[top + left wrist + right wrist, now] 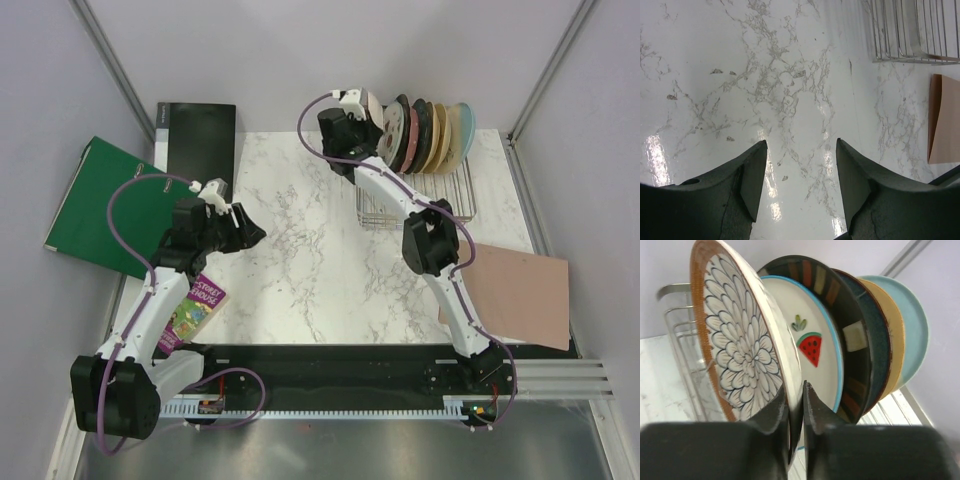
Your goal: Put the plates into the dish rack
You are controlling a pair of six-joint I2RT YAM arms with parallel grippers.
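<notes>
While your right claw grips the petal plate at the rack, you cannot see whether that plate is seated.
Its fingers are clamped on the plate's rim. The plate stands tilted at the near end of the row, leaning toward the fruit plate, with the other plates upright behind it. The claw hides its lower edge, so check that edge sits between the wires before you let go. If it does not, the plate may slide out or tip into its neighbour and rock the whole row. One finger sits between the two plates and could drag on either as you back out. Your left claw hangs apart and empty over the bare bench, well away from the rack.
</notes>
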